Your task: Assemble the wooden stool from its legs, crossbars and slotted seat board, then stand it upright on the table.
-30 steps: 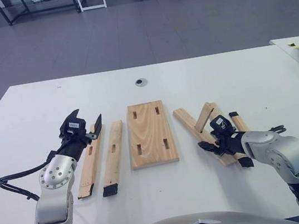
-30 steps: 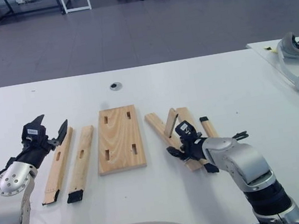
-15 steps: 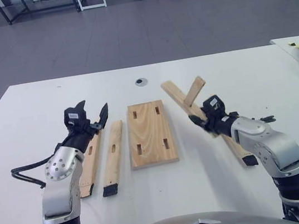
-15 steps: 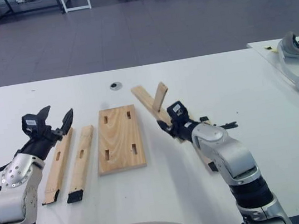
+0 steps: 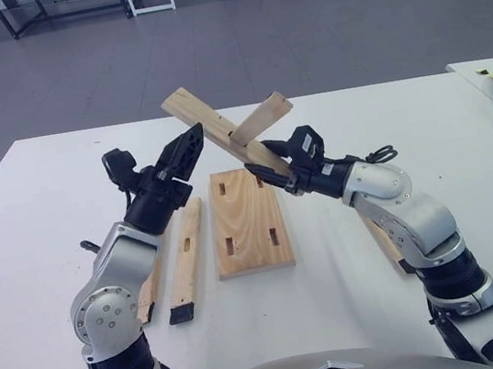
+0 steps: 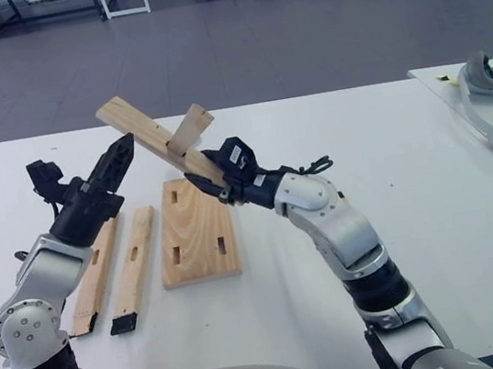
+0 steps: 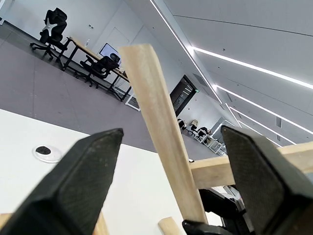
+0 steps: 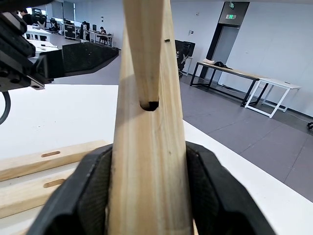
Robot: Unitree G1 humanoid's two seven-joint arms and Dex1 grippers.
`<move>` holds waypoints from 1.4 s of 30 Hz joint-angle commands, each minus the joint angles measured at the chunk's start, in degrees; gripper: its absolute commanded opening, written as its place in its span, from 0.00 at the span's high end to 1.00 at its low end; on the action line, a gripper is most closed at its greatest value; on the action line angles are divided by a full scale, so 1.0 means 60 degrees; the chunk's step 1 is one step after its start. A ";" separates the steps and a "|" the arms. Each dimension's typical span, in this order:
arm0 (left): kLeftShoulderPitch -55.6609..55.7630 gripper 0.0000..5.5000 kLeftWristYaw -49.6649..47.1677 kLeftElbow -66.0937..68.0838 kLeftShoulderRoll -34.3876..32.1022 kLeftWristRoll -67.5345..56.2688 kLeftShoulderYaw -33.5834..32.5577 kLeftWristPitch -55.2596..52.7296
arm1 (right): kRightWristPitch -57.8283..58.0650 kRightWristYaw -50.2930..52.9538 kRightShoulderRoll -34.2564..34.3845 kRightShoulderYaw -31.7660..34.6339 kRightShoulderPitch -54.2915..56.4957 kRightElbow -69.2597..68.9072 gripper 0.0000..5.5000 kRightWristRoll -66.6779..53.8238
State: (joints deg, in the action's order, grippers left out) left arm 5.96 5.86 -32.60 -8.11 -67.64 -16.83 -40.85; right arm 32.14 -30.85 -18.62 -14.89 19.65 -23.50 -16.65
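**Entry: stool parts, mid-assembly**

**Held part.** My right tool (image 5: 268, 170) is clamped on the lower end of the raised leg (image 5: 216, 133). The leg is lifted clear of the surface (image 5: 45, 205), above the far end of the seat board (image 5: 247, 221), and slants up toward the far left corner. A crossbar (image 5: 260, 119) is plugged into its slot and juts away toward the far right.

**Parts lying flat.**
- The seat board lies mid-surface.
- Two slotted legs (image 5: 186, 258) (image 5: 148, 269) lie side by side between the board and the left edge.
- One more leg (image 5: 382, 236) lies toward the right edge, partly hidden by my right arm.

**Risks, as I judge them.**
- The crossbar appears to be kept in only by its fit in the slot, so a tilt or jolt could let it drop out.
- My grip is at one end of a long piece, so the leg could swivel between the pads.
- If my left tool (image 5: 187, 147) shuts off-centre, it could knock the leg askew or out of my hold.

**Pose.**
- Right arm: elbow bent, forearm reaching in toward the middle of the surface.
- Left arm: raised, forearm angled up and inward. Its tool is spread wide, with fingertips just short of the leg's upper part.
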 commanded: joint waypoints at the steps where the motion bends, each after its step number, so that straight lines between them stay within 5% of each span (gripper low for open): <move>1: 0.0046 0.33 -0.0417 -0.0087 -0.0227 -0.0261 0.0161 -0.0006 | -0.0026 -0.0398 -0.0128 -0.0039 0.0198 -0.0431 0.62 -0.0173; 5: 0.0131 0.33 -0.0713 0.0008 -0.0253 -0.0718 0.0040 0.0239 | -0.0011 -0.0768 -0.0265 -0.0006 0.0153 -0.0627 0.62 -0.0369; 19: -0.0459 0.75 -0.1091 -0.0246 -0.0650 -0.0767 0.0151 0.0619 | -0.0407 -0.1186 -0.0282 -0.0301 0.0159 -0.0436 0.62 -0.0150; 25: -0.0927 0.77 -0.1371 -0.0755 -0.0590 -0.0722 0.0164 0.0985 | -0.0361 -0.1272 -0.0373 -0.0412 -0.0061 -0.0454 0.62 -0.0075; 33: -0.2532 0.81 -0.3746 -0.2407 -0.0418 -0.0405 -0.0282 0.1703 | -0.1456 -0.1664 -0.1757 -0.0685 -0.1180 0.0347 0.30 0.1135; 42: -0.4385 0.81 -0.6171 -0.3740 -0.0305 0.0229 0.0126 0.1667 | -0.2316 -0.1338 -0.1550 -0.0808 -0.1742 0.1338 0.29 0.1995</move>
State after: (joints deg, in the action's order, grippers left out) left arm -19.63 -28.16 -52.75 -9.17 -66.95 -16.70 -30.38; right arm 19.00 -39.34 -28.53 -19.30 9.97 -16.31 -5.71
